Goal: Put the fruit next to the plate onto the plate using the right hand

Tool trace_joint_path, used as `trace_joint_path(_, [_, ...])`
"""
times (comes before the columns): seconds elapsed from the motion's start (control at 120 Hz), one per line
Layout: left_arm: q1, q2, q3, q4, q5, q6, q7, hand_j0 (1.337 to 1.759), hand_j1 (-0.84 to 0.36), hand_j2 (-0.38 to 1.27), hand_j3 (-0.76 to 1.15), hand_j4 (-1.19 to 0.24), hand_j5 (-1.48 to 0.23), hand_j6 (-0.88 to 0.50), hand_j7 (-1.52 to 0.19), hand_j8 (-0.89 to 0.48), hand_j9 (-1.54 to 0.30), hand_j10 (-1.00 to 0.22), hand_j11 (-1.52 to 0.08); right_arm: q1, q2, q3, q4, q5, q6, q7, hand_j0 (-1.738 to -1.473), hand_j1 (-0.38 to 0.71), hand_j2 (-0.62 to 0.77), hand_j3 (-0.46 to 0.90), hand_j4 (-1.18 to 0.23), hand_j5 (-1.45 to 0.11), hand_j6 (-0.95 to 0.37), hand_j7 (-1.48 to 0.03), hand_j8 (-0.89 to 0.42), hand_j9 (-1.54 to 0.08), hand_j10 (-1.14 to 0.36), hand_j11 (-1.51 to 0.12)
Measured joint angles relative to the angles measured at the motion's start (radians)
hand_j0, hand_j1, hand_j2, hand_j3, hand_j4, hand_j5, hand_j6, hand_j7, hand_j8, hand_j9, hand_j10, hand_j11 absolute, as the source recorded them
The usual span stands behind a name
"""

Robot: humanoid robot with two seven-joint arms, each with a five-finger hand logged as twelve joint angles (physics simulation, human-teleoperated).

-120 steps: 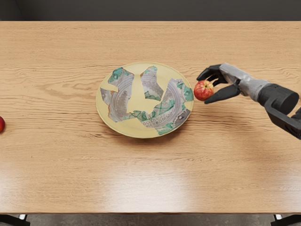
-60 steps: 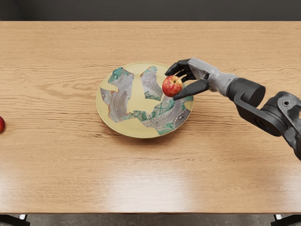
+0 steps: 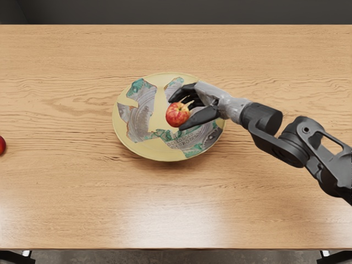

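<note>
Hanging over the plate (image 3: 154,154) at mid-surface, the apple (image 3: 177,114) is pinched by the right hand (image 3: 199,102); only setting-down and release are judged left.

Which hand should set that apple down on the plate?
Right. The right hand holds the apple directly over the plate; no left arm shows.
</note>
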Motion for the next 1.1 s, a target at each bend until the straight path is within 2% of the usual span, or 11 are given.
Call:
trace_joint_path(0.208, [0.0,0.0,0.0,0.0,0.0,0.0,0.0,1.658,0.34,0.0,0.0,-0.01,-0.02,-0.01,-0.02,-0.01,-0.02,-0.01,-0.02,0.0,0.018,-0.029,-0.003,0.0,-0.001,-0.001,-1.658,0.24,0.21,0.0,-0.58,-0.76,-0.48,-0.75,-0.47,-0.75,-0.58,-0.75])
trace_joint_path(0.308, [0.0,0.0,0.0,0.0,0.0,0.0,0.0,1.658,0.34,0.0,0.0,-0.01,-0.02,-0.01,-0.02,-0.01,-0.02,-0.01,-0.02,-0.001,0.02,-0.031,-0.003,0.0,-0.002,-0.002,-1.658,0.22,0.14,0.0,-0.54,-0.71,-0.47,-0.7,-0.46,-0.7,-0.54,-0.7])
trace_joint_path(0.458, [0.0,0.0,0.0,0.0,0.0,0.0,0.0,1.658,0.34,0.0,0.0,-0.01,-0.02,-0.01,-0.02,-0.01,-0.02,-0.01,-0.02,-0.001,0.014,-0.01,-0.001,0.005,0.005,-0.005,-1.658,-0.01,0.06,0.0,-0.32,-0.41,-0.28,-0.41,-0.28,-0.41,-0.32,-0.41])
trace_joint_path(0.608, [-0.01,0.0,0.001,0.0,0.0,0.0,-0.001,1.658,0.34,0.0,0.0,-0.01,-0.02,-0.01,-0.02,-0.01,-0.02,-0.01,-0.02,-0.001,-0.007,0.099,0.003,0.062,0.152,-0.055,-1.658,-0.18,0.03,0.0,-0.16,-0.2,-0.14,-0.2,-0.14,-0.2,-0.16,-0.2])
trace_joint_path(0.725, [-0.012,0.0,0.003,-0.002,0.001,-0.001,-0.001,1.658,0.34,0.0,0.0,-0.01,-0.02,-0.01,-0.02,-0.01,-0.02,-0.01,-0.02,-0.001,-0.107,0.186,-0.01,0.188,0.314,-0.085,-1.658,-0.25,0.01,0.0,-0.09,-0.12,-0.08,-0.11,-0.08,-0.11,-0.09,-0.11])
trace_joint_path(0.933, [-0.007,0.0,0.005,0.015,0.004,0.0,0.003,1.658,0.34,0.0,0.0,-0.01,-0.02,-0.01,-0.02,-0.01,-0.02,-0.01,-0.02,-0.013,-0.313,0.33,-0.148,0.366,0.402,-0.098,-1.658,-0.32,0.01,0.0,-0.03,-0.04,-0.03,-0.04,-0.03,-0.04,-0.03,-0.04])
trace_joint_path(1.017, [0.019,0.0,0.006,0.019,0.004,0.0,0.004,1.658,0.34,0.0,0.0,-0.01,-0.02,-0.01,-0.02,-0.01,-0.02,-0.01,-0.02,-0.015,-0.355,0.353,-0.209,0.398,0.409,-0.099,-1.658,-0.33,0.0,0.0,-0.02,-0.03,-0.02,-0.03,-0.02,-0.03,-0.02,-0.03])
trace_joint_path(1.1, [0.023,0.0,0.006,0.021,0.004,0.0,0.005,1.658,0.34,0.0,0.0,-0.01,-0.02,-0.01,-0.02,-0.01,-0.02,-0.01,-0.02,-0.015,-0.368,0.361,-0.237,0.411,0.413,-0.099,-1.658,-0.33,0.0,0.0,-0.01,-0.02,-0.01,-0.02,-0.01,-0.02,-0.01,-0.02])
